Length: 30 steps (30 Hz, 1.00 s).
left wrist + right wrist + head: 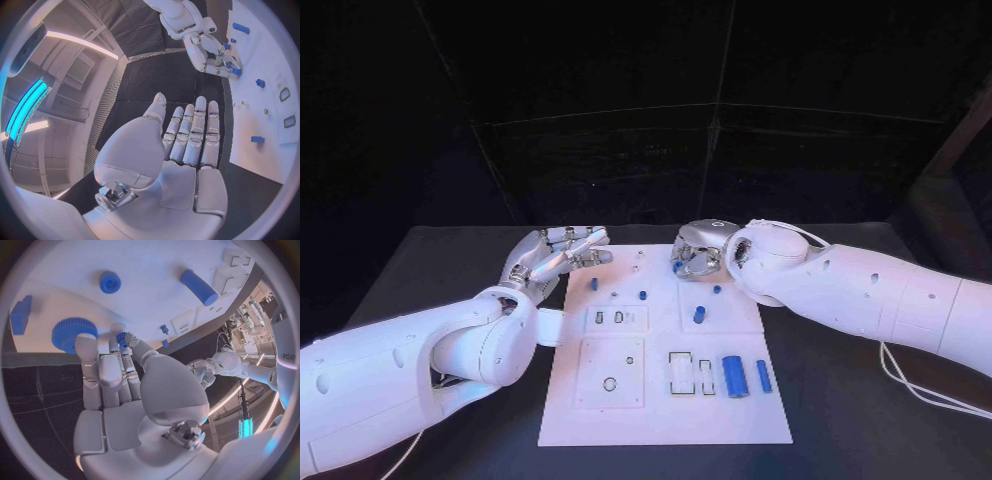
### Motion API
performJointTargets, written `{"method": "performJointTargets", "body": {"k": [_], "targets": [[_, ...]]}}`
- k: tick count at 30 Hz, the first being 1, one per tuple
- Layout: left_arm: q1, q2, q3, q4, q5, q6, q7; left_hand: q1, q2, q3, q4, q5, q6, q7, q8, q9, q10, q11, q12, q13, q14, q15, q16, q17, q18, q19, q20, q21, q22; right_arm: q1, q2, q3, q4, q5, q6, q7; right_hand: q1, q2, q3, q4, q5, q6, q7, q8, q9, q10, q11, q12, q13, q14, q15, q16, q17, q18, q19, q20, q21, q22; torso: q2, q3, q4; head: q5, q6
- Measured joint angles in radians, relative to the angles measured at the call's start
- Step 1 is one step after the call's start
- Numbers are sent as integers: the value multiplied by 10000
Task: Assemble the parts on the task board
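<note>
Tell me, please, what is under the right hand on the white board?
Under the right hand is the task board's far part. The right wrist view shows a blue gear there and a small blue part at the fingertips; whether it is gripped is unclear.

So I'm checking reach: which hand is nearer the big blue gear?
Right. The right hand has its fingers at the gear; the left hand hovers at the board's opposite edge.

Right hand (700, 250) covers the task board (661, 420) at its far edge, hiding the parts beneath in the head view; what its fingertips (120, 338) touch can't be told; small blue part (718, 289) too tiny to identify; blue block (20, 315) cut off by the right wrist view's rim.
</note>
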Motion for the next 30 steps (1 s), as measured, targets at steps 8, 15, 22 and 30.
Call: {"method": "performJointTargets", "body": {"k": [8,15,22,30], "targets": [[17,-1,1,-2,-3,-1,-29,0,0,0,0,0,0,0,0,1,0,0,0,0,0,0,0,-1,0,0,0,0,1,0,200,6,65,119,-1141,63,-1,-2,317,81,-36,-1,0,-46,5,35,36,-18,2,0,0,80,31,-164,0,0,116,83,6,-11,36,14,122],[19,71,1,-58,-3,7,-58,55,55,70,-70,0,21,-21,-41,2,0,0,-42,1,0,0,-11,3,0,0,0,-38,-26,3,798,7,-546,184,-1694,55,-53,-135,483,163,-39,-3,0,-55,3,35,36,-18,2,0,1,145,65,-162,0,0,174,119,25,-8,50,53,199],[50,72,1,-91,-3,29,-88,73,73,82,-81,0,36,-35,-68,-7,0,0,-60,0,-1,0,-51,12,-1,0,0,-78,-39,3,1452,9,-1254,218,-1898,37,-176,-258,689,290,-39,-5,0,-57,0,32,39,-77,14,0,1,200,118,-161,-39,38,233,168,51,-10,63,99,244],[107,89,1,-86,-3,57,-114,73,73,82,-81,0,36,-35,-68,-6,0,0,-60,1,-1,0,-51,11,-1,0,0,-78,-51,3,1884,8,-1675,241,-1869,-30,-146,-311,781,382,-90,-49,29,-83,-5,-3,74,-77,12,-1,1,200,127,-161,-39,38,278,176,96,-35,126,105,246]]}}
